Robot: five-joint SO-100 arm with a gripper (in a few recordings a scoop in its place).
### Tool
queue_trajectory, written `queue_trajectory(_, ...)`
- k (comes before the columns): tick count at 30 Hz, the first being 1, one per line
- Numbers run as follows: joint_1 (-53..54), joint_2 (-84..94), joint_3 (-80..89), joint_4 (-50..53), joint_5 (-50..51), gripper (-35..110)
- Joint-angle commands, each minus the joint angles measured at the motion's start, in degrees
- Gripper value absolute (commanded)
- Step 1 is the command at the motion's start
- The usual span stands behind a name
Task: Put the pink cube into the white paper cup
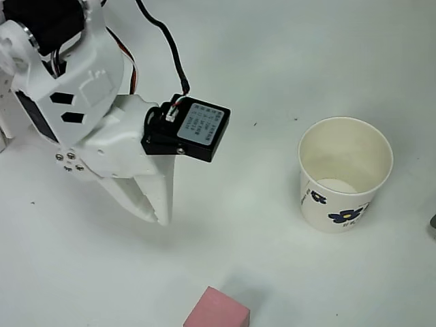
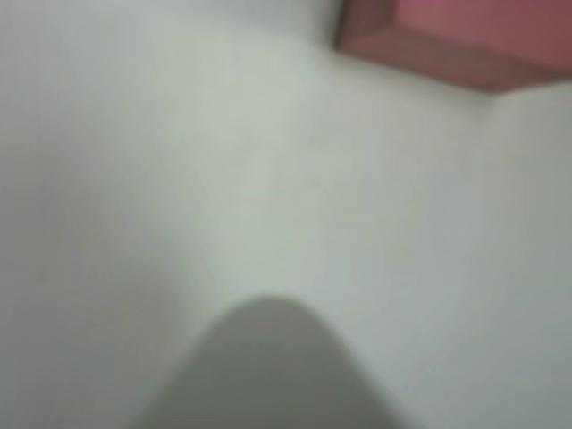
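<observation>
Gripper empty and short of the pink cube; nothing grasped yet.

In the overhead view the fingers lie together, tips pointing toward the near edge of the tabletop, with the cube at that edge, partly cut off by the frame. The paper cup stands upright and empty toward the right edge, well apart from both. The wrist view is blurred; the cube shows at its top right. Risk: a descent with the fingers unopened would strike the cube's top or push it off the near edge; an off-centre grip on its sharp corners could let it twist loose before the cup.
</observation>
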Motion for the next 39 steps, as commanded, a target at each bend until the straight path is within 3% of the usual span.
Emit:
queue_trajectory(1, 1.76, -1.49, -8.26, -0.62, -1.32, 0)
queue_trajectory(39, 3.52, -23.55, -33.75, -0.35, -6.50, 27)
